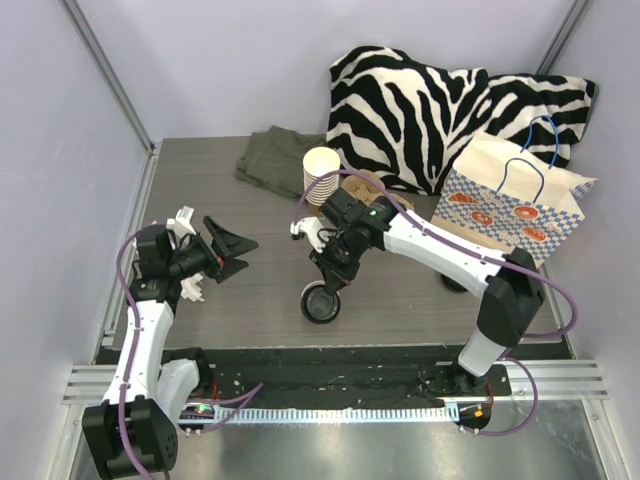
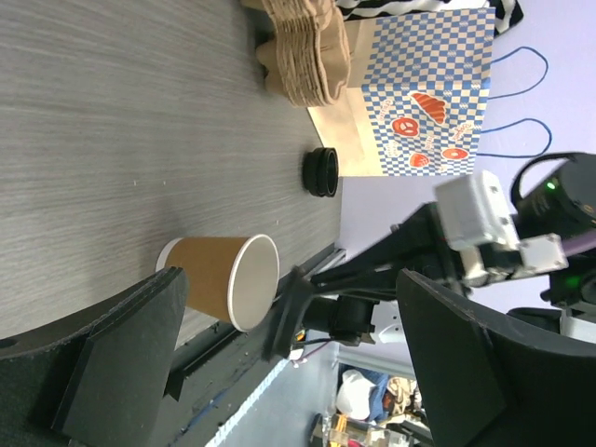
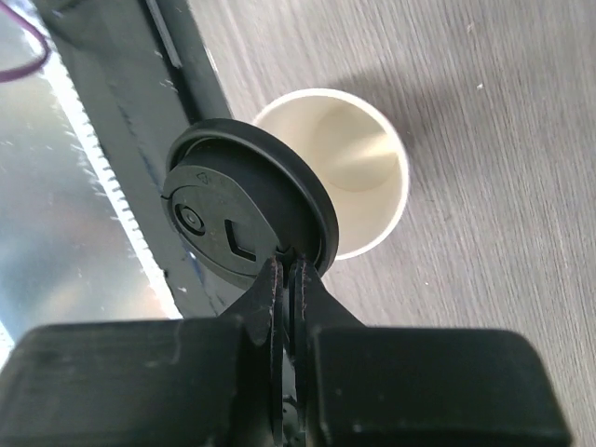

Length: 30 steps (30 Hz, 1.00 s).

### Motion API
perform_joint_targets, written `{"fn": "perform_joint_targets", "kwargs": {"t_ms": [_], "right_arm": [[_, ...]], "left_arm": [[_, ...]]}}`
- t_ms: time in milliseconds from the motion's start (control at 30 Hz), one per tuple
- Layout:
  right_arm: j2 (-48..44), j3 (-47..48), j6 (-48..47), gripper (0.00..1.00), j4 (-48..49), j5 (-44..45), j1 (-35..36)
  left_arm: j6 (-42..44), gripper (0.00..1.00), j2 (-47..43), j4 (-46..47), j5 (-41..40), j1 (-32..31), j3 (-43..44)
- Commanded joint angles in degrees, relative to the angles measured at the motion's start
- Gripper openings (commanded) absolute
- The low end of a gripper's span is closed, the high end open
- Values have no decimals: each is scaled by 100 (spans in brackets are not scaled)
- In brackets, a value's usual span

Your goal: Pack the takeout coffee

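Note:
The takeout coffee cup, brown with a pale rim, stands upright and open near the table's front edge; it also shows in the right wrist view. My right gripper is shut on the rim of the round black lid and holds it just above the cup, offset to one side and covering part of the mouth. In the top view the lid hides most of the cup under the right gripper. My left gripper is open and empty, left of the cup, facing it.
A checkered paper bag stands at the right, with a loose black lid near its base. A tall stack of cups and brown carriers stand behind. A zebra pillow and green cloth lie at the back.

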Motion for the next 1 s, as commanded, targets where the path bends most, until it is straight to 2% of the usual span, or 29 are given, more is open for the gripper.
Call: {"fn": "perform_joint_targets", "kwargs": {"t_ms": [0, 267, 967], "right_arm": [[132, 449, -322, 1, -617, 73, -19], [342, 835, -269, 1, -766, 477, -19], [1204, 1231, -5, 1, -793, 609, -19]], "left_arm": [[63, 100, -45, -173, 106, 36, 170], [-16, 100, -63, -15, 88, 36, 56], [-86, 100, 16, 213, 97, 45, -58]]}}
